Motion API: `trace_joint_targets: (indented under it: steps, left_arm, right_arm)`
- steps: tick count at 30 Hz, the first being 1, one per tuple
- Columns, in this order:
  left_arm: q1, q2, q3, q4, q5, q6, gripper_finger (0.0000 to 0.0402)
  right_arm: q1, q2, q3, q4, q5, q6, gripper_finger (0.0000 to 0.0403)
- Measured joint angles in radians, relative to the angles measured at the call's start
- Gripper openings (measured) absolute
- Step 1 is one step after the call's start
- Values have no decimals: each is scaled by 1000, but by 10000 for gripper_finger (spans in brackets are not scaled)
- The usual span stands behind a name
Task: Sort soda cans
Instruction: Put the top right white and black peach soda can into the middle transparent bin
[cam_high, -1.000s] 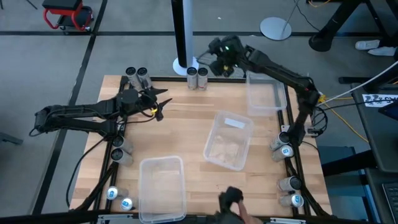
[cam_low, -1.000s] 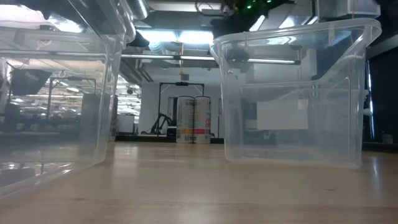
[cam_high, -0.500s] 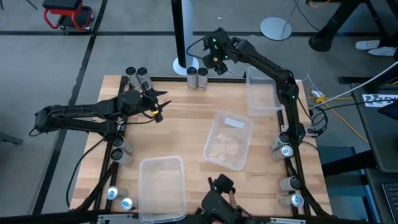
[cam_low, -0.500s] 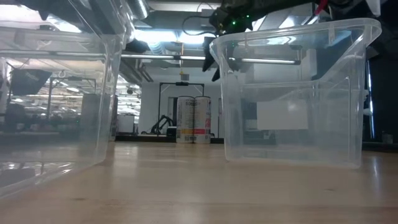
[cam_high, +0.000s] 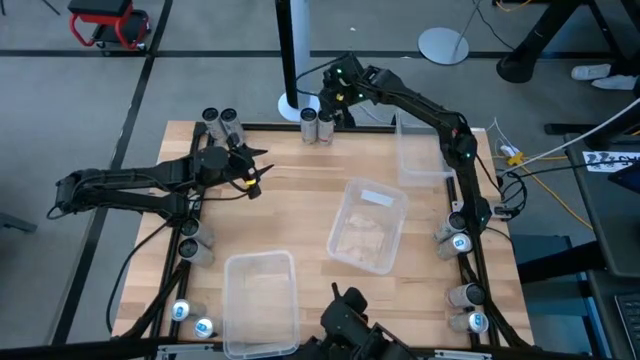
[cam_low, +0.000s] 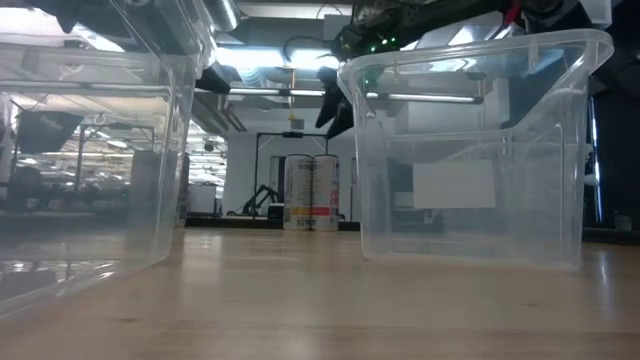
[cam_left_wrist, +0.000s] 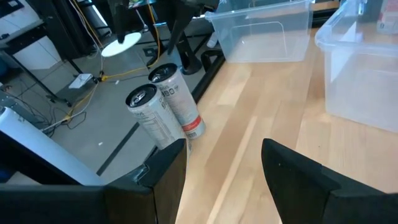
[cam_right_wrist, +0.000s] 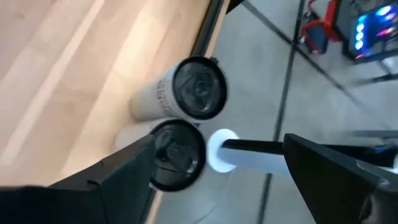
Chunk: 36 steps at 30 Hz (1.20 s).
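Two dark-topped soda cans (cam_high: 317, 124) stand upright side by side at the middle of the table's far edge; they also show in the low view (cam_low: 311, 192) and the right wrist view (cam_right_wrist: 198, 88). My right gripper (cam_high: 334, 106) hangs open just above and beside them, touching nothing; in its wrist view (cam_right_wrist: 217, 180) the fingers stand wide on either side of the nearer can (cam_right_wrist: 178, 155). My left gripper (cam_high: 257, 170) is open and empty over the table's left part, pointing at the same cans (cam_left_wrist: 163, 111). Other cans stand in pairs along the table's edges.
Three clear plastic bins lie on the table: far right (cam_high: 425, 152), middle (cam_high: 367, 226), near left (cam_high: 261, 300). Can pairs stand at the far left corner (cam_high: 221, 122), left edge (cam_high: 190, 243), near left (cam_high: 192, 318) and right edge (cam_high: 453, 238), (cam_high: 472, 308). A dark shape (cam_high: 348, 320) is at the near edge.
My right gripper has gone toward the table's left and down, staying near the two cans at the far edge. The dark shape at the near edge has shifted.
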<state>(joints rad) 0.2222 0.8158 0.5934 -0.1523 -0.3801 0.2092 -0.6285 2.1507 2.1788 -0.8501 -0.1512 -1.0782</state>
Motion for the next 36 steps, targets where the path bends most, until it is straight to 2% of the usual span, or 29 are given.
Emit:
trace_joint_targets:
  steps: [15, 25, 36]
  left_arm:
    - [0, 0, 0, -24, 0, 0, 198]
    - [-1, 0, 0, -25, 0, 0, 198]
    - [-1, 0, 0, -24, 0, 0, 198]
  right_arm:
    - [6, 107, 0, 2, 21, 61, 354]
    - [14, 128, 0, -28, 19, 72, 353]
    - [16, 127, 2, -53, 27, 80, 295]
